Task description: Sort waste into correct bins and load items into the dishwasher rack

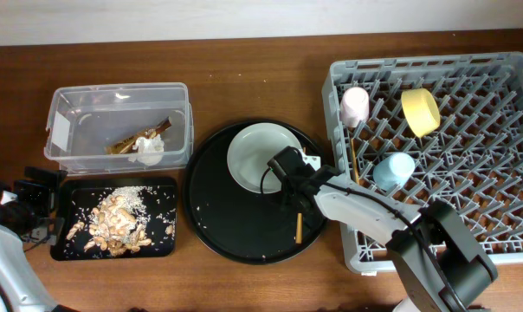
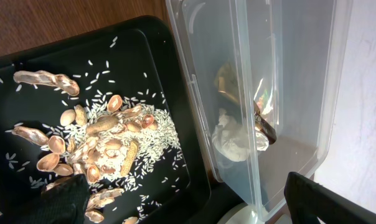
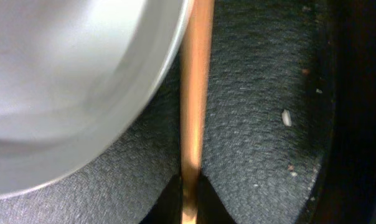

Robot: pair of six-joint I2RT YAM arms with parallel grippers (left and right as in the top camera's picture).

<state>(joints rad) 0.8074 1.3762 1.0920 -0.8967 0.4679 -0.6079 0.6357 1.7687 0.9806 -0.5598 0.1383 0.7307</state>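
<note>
The clear tub holds the brown-gold wrapper and white tissue; both show in the left wrist view, wrapper and tissue. The small black tray holds beige scraps with rice, also seen by the left wrist. My left gripper is open and empty, left of that tray. My right gripper is shut on a wooden chopstick beside the pale plate. The grey rack holds the pink cup, yellow bowl, blue cup and a second chopstick.
The plate and the held chopstick lie on the large round black tray, between the small black tray and the rack. A few stray rice grains dot the round tray. Bare wooden table runs along the back.
</note>
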